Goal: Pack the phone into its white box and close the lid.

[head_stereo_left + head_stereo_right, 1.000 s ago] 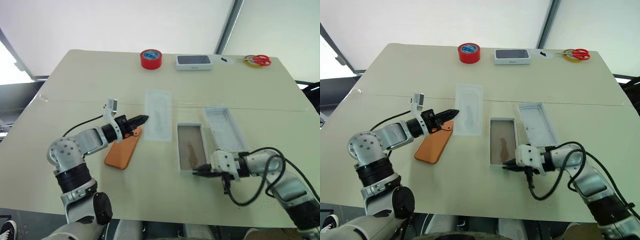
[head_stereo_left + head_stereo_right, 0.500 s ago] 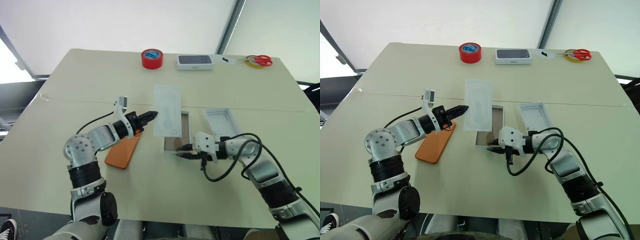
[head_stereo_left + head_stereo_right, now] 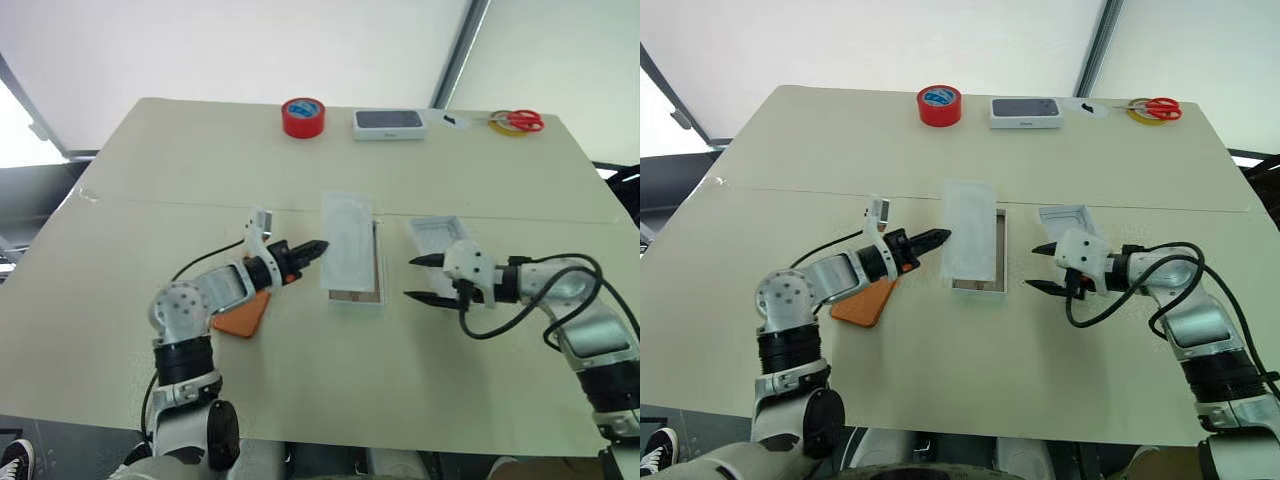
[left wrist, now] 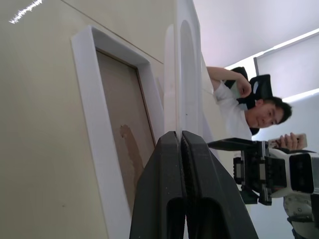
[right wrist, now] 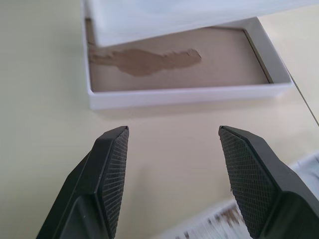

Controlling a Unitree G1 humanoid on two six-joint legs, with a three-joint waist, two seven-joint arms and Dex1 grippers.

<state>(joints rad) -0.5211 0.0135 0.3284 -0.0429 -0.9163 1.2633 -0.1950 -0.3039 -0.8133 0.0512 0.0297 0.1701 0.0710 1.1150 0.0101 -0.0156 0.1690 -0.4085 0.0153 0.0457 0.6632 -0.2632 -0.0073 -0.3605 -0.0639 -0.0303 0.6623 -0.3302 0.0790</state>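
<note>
My left gripper (image 3: pixel 318 246) is shut on the edge of a flat white insert (image 3: pixel 349 238) and holds it tilted over the white box (image 3: pixel 356 297). The box's tan floor (image 5: pixel 209 62) shows beneath the insert. The orange phone (image 3: pixel 243 318) lies on the table left of the box, mostly hidden under my left forearm. My right gripper (image 3: pixel 413 279) is open, empty, and stands just right of the box, apart from it. The lid (image 3: pixel 432 231) lies open side up behind that gripper.
At the table's far edge are a red tape roll (image 3: pixel 302 117), a closed white box with a dark top (image 3: pixel 390 123) and red-handled scissors (image 3: pixel 516 121). A person (image 4: pixel 244 107) sits beyond the table.
My right gripper slid the white box left, then opened, let go and drew back to the right. My left gripper carried the insert rightward over the box.
</note>
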